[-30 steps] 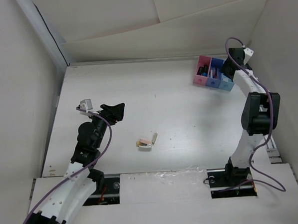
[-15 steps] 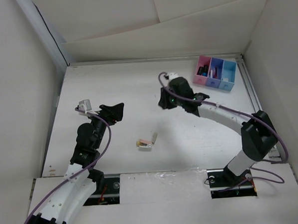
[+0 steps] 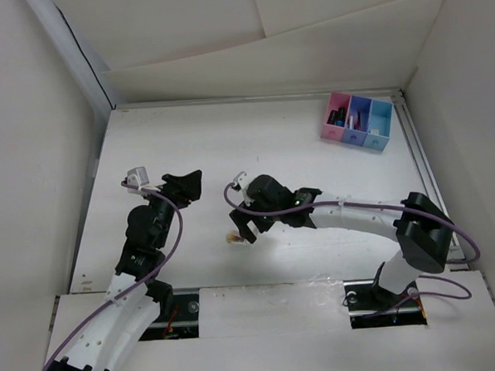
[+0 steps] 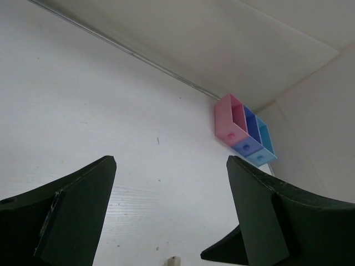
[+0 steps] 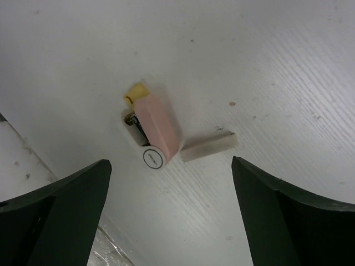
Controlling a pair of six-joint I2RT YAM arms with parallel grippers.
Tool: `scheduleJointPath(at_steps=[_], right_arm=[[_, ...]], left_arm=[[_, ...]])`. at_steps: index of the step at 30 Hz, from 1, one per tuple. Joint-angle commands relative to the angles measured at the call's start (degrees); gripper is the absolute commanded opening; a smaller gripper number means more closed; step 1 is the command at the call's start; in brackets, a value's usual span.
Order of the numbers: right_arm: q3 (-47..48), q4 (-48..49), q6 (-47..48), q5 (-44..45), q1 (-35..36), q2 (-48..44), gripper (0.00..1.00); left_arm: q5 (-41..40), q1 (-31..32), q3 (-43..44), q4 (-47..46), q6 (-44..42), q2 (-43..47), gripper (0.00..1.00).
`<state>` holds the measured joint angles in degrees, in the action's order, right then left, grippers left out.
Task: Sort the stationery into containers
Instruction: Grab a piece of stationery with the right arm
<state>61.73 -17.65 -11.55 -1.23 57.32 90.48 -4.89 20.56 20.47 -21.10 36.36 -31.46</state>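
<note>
Right pincer (image 5: pixel 171 166): fingers wide apart, clamped on nothing. It hangs over the desk (image 3: pixel 187 139) close to the near edge, a little left of the middle, with the right arm reaching across from its base.

Wrist view, between the two fingers:
- pink piece (image 5: pixel 158 124) with a round white end, lying flat and slanted.
- Under it a dark item (image 5: pixel 131 121), mostly covered; kind not readable.
- yellow tip (image 5: pixel 136 90) at the pink piece's other end.
- beige block (image 5: pixel 209 147), lying flat just beside the white end. Touching or a hair apart, I cannot tell.

The cluster sits nearer the left finger than the right one, and neither finger touches it. In the top view the right pincer covers most of the cluster; only a small bit shows at its left side.

Left pincer (image 4: pixel 171 160): fingers apart, nothing between them. It is over the left part of the desk, left of the cluster and farther from the near edge.

Bins (image 3: pixel 356 122): a joined row at the far right corner of the desk, pink (image 3: pixel 337 117), blue (image 3: pixel 359 120), light blue (image 3: pixel 378 125), well apart from both pincers. Dark items show inside pink and blue; the contents of light blue are not readable.
</note>
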Motion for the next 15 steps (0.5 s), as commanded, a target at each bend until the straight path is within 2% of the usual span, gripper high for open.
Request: scheduleJointPath(at_steps=[1,4,6,15], right_arm=[[3.65,-0.46,2.76,3.25,4.37,3.03,0.95],[4.36,-0.46,3.29,4.40,5.79,5.32,0.89],[5.67,-0.46,3.29,4.40,5.79,6.38,0.80],[7.87,-1.07,3.82,7.65,7.37,11.30,0.77]], left_arm=[[-4.95,0.10,1.33,1.41,-0.68,1.14,0.78],[-9.17,0.10,1.86,4.13,0.12,1.67,0.78],[-10.31,0.10,1.86,5.45,0.73,2.36,0.78],[-11.29,0.10,1.86,5.99,1.26,4.04,0.78]])
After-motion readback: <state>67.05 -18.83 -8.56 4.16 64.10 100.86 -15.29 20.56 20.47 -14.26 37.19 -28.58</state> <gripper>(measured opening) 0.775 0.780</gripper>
